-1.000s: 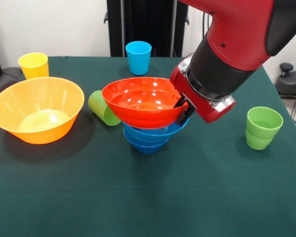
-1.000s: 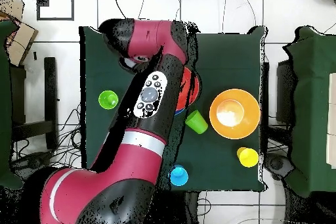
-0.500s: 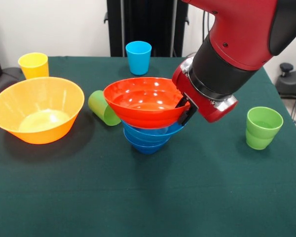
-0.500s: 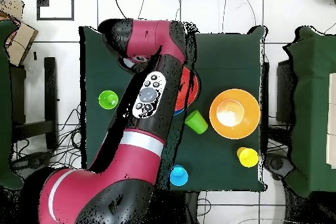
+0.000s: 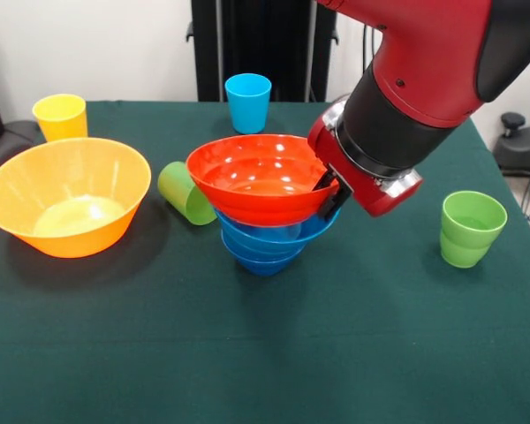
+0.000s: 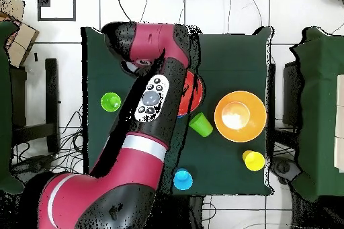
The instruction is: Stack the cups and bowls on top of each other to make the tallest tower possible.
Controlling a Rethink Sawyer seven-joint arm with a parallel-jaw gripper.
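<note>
My gripper (image 5: 329,191) is shut on the right rim of the orange-red bowl (image 5: 256,177), which is held slightly tilted above the nested blue bowls (image 5: 263,248) at the table's middle. The big yellow-orange bowl (image 5: 115,216) stands alone at the left. A green cup (image 5: 185,193) lies on its side between it and the pile. A yellow cup (image 5: 60,117), a light blue cup (image 5: 248,102) and a second green cup (image 5: 471,228) stand upright. The purple cup is out of view. In the overhead view my arm (image 6: 158,99) covers the gripper and most of the orange-red bowl (image 6: 193,92).
The table has a dark green cloth (image 5: 274,353). The robot's black pedestal (image 5: 247,44) stands behind the light blue cup. In the overhead view, chairs and green-covered tables stand at both sides of the table (image 6: 228,52).
The gripper and the orange-red bowl have barely moved over the blue bowls. Nothing else has moved.
</note>
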